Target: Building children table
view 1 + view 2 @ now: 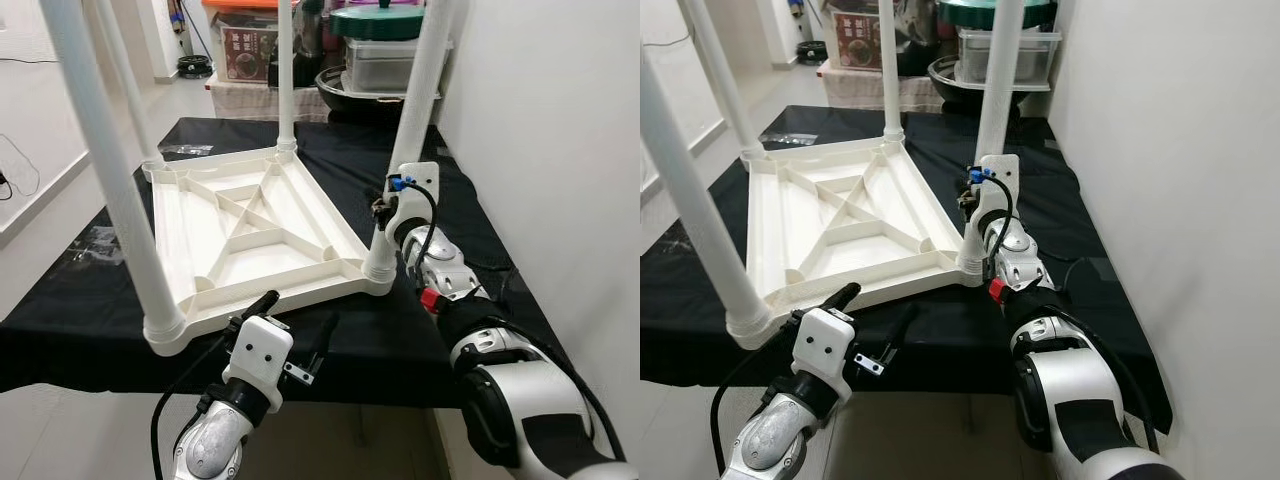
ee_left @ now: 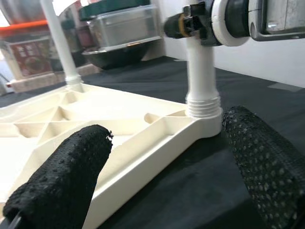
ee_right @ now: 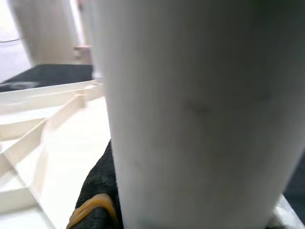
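We see the upturned table top (image 1: 260, 235) and its 4 legs (image 1: 118, 190) in smooth cream-white plastic with a faint sheen. Beneath lies a matt black cloth (image 1: 470, 215), slightly fuzzy. The left gripper (image 2: 167, 162) has rough, dimpled black rubbery fingers (image 2: 62, 181); both arms (image 1: 520, 390) look glossy silver and white.

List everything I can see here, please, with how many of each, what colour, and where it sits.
Tabletop: one, white, upside down on the black cloth.
Table legs: four, white, upright at the tabletop's corners.
Cloth: one, black, covering the work surface.
Storage containers: several, clear with green and orange lids, stacked behind.
Wall: white, at the right.
Left gripper: one, black fingers, open at the tabletop's near edge.
Right gripper: one, closed around the near right leg, low down.
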Tool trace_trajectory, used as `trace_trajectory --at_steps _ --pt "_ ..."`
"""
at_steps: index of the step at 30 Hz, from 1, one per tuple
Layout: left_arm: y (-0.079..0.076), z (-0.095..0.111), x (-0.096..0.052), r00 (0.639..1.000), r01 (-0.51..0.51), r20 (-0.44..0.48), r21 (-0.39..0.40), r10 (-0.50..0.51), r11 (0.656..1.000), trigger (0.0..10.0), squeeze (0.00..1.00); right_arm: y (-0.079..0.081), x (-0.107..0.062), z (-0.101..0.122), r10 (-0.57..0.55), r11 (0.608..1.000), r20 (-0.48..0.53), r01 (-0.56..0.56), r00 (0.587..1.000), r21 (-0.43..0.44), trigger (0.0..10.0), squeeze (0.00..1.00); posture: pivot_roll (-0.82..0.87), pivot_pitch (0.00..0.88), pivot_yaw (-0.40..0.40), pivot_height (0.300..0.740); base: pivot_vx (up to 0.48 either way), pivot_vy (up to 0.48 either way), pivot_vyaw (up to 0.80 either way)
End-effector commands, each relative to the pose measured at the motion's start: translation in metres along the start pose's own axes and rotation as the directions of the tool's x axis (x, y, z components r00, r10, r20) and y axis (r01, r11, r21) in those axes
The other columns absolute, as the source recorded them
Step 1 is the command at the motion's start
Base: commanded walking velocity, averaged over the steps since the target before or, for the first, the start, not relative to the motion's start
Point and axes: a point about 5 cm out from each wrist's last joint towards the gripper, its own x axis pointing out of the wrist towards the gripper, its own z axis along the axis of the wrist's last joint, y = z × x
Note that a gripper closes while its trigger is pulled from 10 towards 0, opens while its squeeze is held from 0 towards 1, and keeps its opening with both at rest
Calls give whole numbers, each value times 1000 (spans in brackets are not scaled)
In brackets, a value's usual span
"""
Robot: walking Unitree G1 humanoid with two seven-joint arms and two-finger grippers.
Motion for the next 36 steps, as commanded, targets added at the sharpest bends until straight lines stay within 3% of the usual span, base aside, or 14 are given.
trace_trajectory --at_steps 1,3,4,7,8,13,14,16,19,21,24,27,34,36 --pt "0 1 -1 1000 -12 8 9 12 1000 10000 0 -7 -6 -28 -139 989 -148 144 979 19 0 0 62 74 -71 740 0 0 0" --pt "-1 1 -1 1000 -15 9 13 15 1000 10000 0 -4 -8 -29 -206 976 -154 214 966 31 0 0 64 75 -72 740 0 0 0" --pt "-1 0 -1 1000 -17 8 17 16 1000 10000 0 4 -9 -30 -225 969 -156 237 962 67 2941 0 63 74 -72 740 0 0 0" --pt "-1 0 -1 1000 -17 8 17 16 1000 10000 0 4 -9 -30 -225 969 -156 237 962 67 2941 0 63 74 -72 740 0 0 0" --pt "-3 -1 -1 1000 -12 4 16 12 1000 10000 0 24 -11 -20 -128 983 -58 134 990 123 10000 1000 58 73 -73 740 0 0 0" --pt "-5 -2 0 1000 -4 1 12 4 1000 10000 0 41 -16 -4 83 993 140 -93 987 66 10000 1000 64 72 -78 740 0 0 0" --pt "-5 -2 0 1000 0 1 10 0 1000 10000 0 43 -17 -5 188 978 145 -199 971 61 10000 0 61 69 -77 740 0 0 0" --pt "-5 -2 0 1000 0 1 10 0 1000 10000 0 43 -17 -5 188 978 145 -199 971 61 10000 0 61 69 -77 740 0 0 0" --pt "-6 -2 0 1000 7 3 11 -7 1000 10000 0 35 -21 -13 448 891 113 -453 887 27 10000 0 62 63 -78 740 0 0 0" --pt "-7 -3 0 1000 10 4 12 -10 1000 10000 0 23 -25 -18 625 779 49 -627 779 26 10000 0 61 56 -77 740 0 0 0" --pt "-7 -3 0 1000 10 3 13 -10 1000 10000 0 20 -27 -19 674 737 30 -674 739 44 10000 0 61 56 -77 740 0 0 0" --pt "-7 -4 0 1000 12 2 15 -12 1000 10000 0 11 -28 -8 796 601 29 -795 605 88 10000 0 63 51 -75 740 0 0 0" --pt "-7 -6 0 1000 15 -3 19 -14 1000 10000 0 15 -26 3 884 464 9 -880 467 100 10000 0 83 39 -79 740 0 0 0" --pt "-8 -6 1 1000 17 -3 20 -17 1000 10000 0 23 -29 7 929 362 29 -922 369 137 10000 0 89 36 -78 740 0 0 0"
